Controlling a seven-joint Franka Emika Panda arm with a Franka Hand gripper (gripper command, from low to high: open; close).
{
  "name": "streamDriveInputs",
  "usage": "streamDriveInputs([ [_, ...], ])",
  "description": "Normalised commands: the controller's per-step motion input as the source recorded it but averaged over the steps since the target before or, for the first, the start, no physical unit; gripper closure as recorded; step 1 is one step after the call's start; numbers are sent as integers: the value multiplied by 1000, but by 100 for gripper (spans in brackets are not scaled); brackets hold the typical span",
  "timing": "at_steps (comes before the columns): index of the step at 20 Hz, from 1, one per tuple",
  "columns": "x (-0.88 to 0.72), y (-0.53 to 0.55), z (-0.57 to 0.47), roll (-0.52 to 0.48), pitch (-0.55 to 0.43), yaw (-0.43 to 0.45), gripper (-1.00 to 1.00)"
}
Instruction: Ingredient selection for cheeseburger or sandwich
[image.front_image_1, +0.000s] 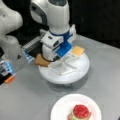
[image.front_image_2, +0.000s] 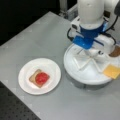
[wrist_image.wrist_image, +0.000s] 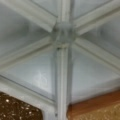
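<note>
Hovering low over the white segmented tray, the end effector, fingers hidden, should move sideways over the bread square before descending; the sandwich sits on the paper plate.

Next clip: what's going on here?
A Franka arm has its claw down over the white segmented tray, close to a tan bread square. An orange cheese square lies in another compartment. On the paper plate, a sandwich is under way: bread, something green, a red tomato disc on top.
</note>
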Motion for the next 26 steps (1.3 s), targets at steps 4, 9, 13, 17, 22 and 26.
streamDriveInputs([
  [4, -220, 113, -211, -60, -211, -138, -100],
  [9, -208, 144, -191, -60, -203, -111, -100],
  [13, -147, 113, -189, -46, -205, -81, -100],
  [17, -118, 90, -156, -34, -190, -70, -100],
  [22, -90, 90, -123, -30, -174, -51, -100],
  [26, -73, 133, -97, -43, -145, -57, -100],
])
